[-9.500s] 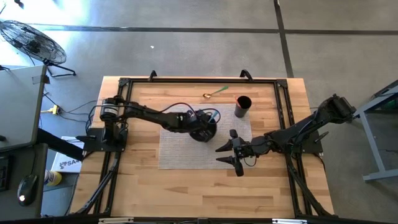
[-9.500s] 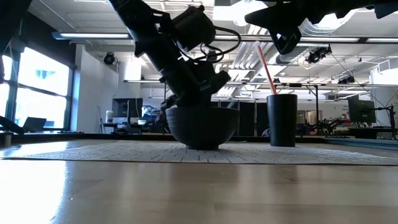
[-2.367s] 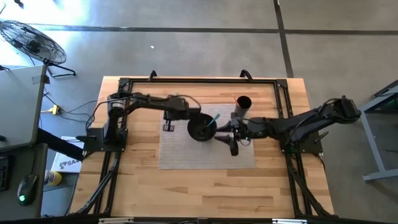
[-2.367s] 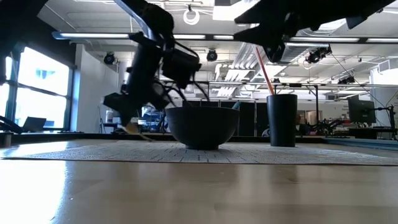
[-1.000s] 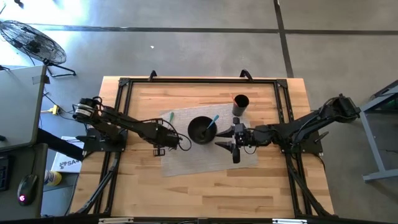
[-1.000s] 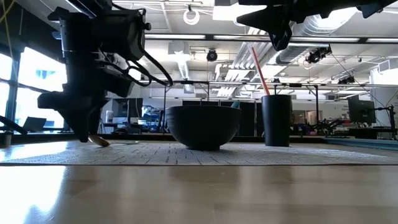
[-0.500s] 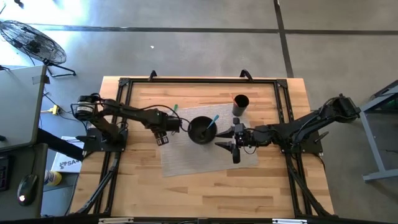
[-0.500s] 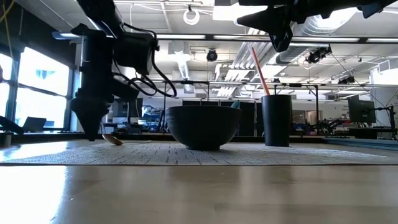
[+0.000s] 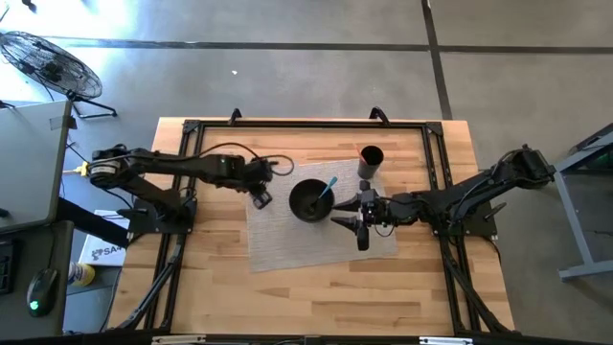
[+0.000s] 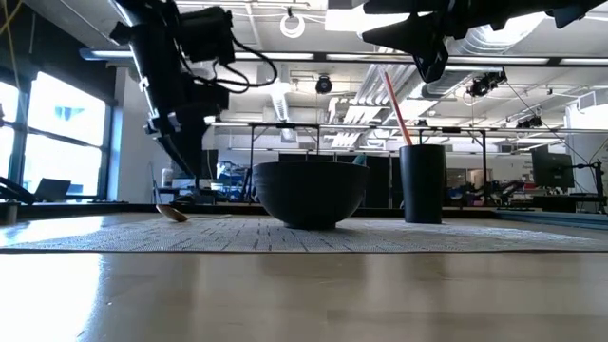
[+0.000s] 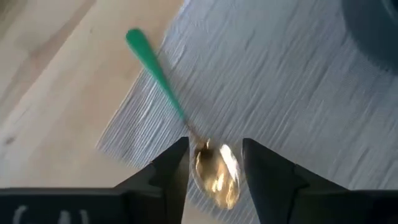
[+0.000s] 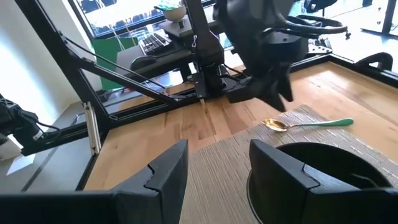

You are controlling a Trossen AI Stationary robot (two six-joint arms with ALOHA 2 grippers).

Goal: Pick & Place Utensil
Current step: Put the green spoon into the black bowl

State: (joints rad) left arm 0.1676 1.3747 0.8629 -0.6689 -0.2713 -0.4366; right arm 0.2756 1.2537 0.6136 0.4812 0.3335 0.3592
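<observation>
The left gripper (image 11: 214, 163) is being held spread and empty above the gold-bowled, green-handled spoon (image 11: 177, 118) at the grey woven placemat's (image 11: 292, 93) edge.

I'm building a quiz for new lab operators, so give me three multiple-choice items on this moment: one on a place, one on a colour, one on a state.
1. Where does the spoon lie?
A. In the bowl
B. On the mat's corner
C. In the cup

2. What colour is the spoon's handle?
A. Green
B. Red
C. Black

3. How is the left tool?
A. Shut on the spoon
B. Open above the spoon
C. Inside the bowl

Answers:
1 B: the right wrist view shows it on the mat, beside the bowl.
2 A: the left wrist view shows a green handle and gold scoop.
3 B: its fingers stand apart with the spoon lying free below.
</observation>
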